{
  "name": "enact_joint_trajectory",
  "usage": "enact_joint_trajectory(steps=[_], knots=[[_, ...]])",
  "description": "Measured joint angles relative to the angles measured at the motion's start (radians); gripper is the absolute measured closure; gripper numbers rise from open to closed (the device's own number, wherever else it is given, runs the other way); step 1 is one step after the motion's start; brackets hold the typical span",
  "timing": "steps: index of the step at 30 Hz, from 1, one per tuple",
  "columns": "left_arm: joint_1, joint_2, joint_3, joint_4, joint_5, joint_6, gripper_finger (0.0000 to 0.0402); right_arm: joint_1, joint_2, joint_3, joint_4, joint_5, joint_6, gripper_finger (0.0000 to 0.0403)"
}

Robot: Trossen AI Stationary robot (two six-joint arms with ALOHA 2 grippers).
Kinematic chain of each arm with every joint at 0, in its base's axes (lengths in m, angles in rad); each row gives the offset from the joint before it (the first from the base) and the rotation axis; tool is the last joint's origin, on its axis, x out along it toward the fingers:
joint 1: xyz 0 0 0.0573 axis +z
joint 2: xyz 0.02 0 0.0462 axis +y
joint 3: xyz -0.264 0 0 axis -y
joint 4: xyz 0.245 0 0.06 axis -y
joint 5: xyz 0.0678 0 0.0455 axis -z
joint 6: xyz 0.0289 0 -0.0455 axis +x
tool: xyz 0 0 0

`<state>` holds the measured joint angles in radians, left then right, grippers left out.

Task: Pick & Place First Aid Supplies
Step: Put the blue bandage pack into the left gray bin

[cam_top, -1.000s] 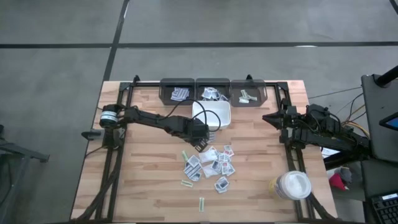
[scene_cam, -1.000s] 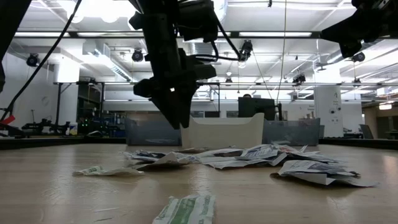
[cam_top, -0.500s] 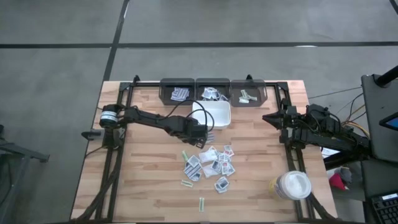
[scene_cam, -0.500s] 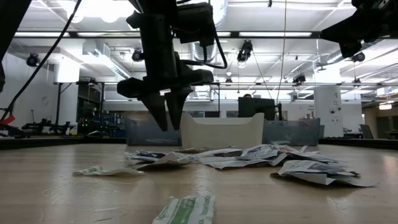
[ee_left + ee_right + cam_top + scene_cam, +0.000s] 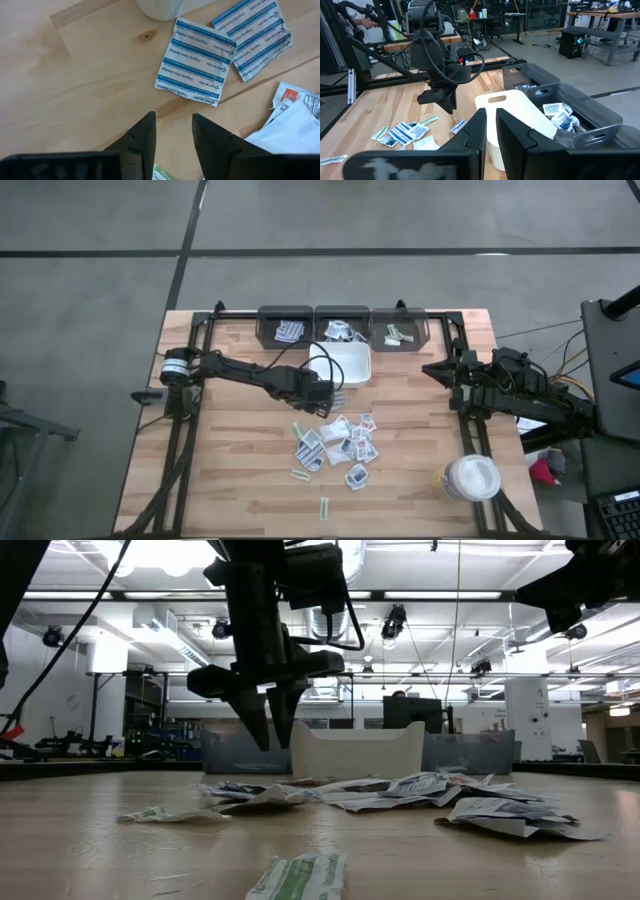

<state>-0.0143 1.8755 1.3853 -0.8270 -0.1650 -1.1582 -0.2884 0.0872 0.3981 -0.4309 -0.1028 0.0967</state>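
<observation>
Lower the left gripper [image 5: 172,142], jaws apart and empty, squarely over the blue-striped packet [image 5: 195,62] before closing.

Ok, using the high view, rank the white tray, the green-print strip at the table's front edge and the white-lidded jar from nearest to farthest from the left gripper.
From the left gripper:
1. White tray: just behind it, toward the bins.
2. Green-print strip: alone near the table's front edge, beyond the packet pile.
3. White-lidded jar: at the front right corner, on the right arm's side.
</observation>
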Motion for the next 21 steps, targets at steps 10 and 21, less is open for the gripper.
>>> enact_joint_trajectory(steps=[10, 21], knots=[[0.000, 0.000, 0.000, 0.005, 0.003, -0.021, 0.0282, 0.000, 0.000, 0.000, 0.000, 0.000, 0.000, 0.0364], [0.001, 0.000, 0.002, 0.004, 0.003, -0.021, 0.0282, 0.000, 0.000, 0.000, 0.000, 0.000, 0.000, 0.0364]])
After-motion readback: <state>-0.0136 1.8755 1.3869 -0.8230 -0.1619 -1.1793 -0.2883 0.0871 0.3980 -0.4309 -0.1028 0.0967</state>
